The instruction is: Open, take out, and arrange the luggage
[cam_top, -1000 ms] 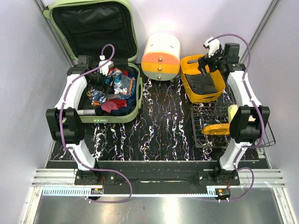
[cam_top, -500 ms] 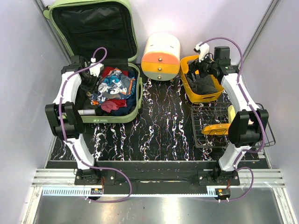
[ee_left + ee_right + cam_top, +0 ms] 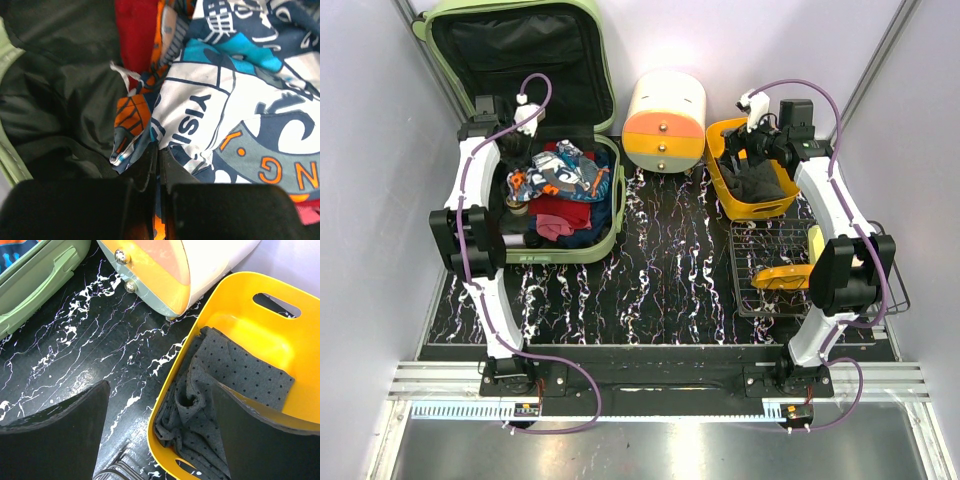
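Since 0.5 s ago the left claw [image 3: 520,168] has drawn back toward the hinge, dragging the white, blue and orange printed cloth [image 3: 560,170] with it. That cloth now lies spread just right of the claw, and more of the red garment [image 3: 560,215] shows on the near side of it. The right claw [image 3: 735,158] has not shifted.

In the left wrist view the 2 fingers of the left claw [image 3: 159,155] are pressed together on an edge of the printed cloth [image 3: 235,115]. The right claw [image 3: 159,387] is spread wide and holds nothing. It hangs over the near-left rim of the yellow plastic bin [image 3: 240,290], with a grey dotted cloth [image 3: 225,370] crumpled directly under it.

The large pale green hard-shell suitcase [image 3: 610,225] lies open beneath and around the left claw, on the black marbled tabletop [image 3: 660,260]. Its lid stands upright behind the claw, with black fabric lining facing forward. The base is heaped with clothing. A green shell edge [image 3: 10,160] shows left of the claw, past the black lining. The cream-and-orange cylindrical drawer box [image 3: 665,120] sits between the 2 claws.
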`<action>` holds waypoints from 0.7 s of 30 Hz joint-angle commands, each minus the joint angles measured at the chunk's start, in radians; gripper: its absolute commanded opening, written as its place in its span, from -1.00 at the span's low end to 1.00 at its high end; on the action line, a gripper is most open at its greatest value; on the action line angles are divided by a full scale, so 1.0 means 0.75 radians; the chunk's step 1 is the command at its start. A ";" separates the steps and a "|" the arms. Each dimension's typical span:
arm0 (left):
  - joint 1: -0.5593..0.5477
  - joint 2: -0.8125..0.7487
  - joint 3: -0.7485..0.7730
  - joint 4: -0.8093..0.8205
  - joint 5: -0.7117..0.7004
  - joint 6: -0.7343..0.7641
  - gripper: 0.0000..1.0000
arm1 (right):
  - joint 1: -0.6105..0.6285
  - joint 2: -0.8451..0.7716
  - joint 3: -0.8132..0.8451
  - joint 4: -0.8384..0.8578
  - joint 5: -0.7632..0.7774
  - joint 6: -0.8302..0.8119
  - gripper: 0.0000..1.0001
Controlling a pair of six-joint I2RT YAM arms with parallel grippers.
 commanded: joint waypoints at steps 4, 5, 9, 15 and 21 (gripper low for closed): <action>-0.041 0.052 0.020 0.236 -0.028 -0.020 -1.00 | 0.016 -0.045 0.021 0.039 -0.049 0.036 0.82; -0.041 0.060 0.049 0.210 -0.040 -0.014 -0.91 | 0.018 -0.045 0.021 0.037 -0.051 0.036 0.81; -0.015 0.028 0.072 0.014 0.080 0.053 -0.11 | 0.026 -0.051 0.015 0.037 -0.086 0.044 0.82; 0.042 -0.238 -0.090 -0.101 0.364 0.241 0.74 | 0.048 -0.049 0.015 0.037 -0.106 0.059 0.82; 0.006 -0.490 -0.349 -0.152 0.405 0.628 0.78 | 0.077 -0.049 0.015 0.050 -0.118 0.073 0.81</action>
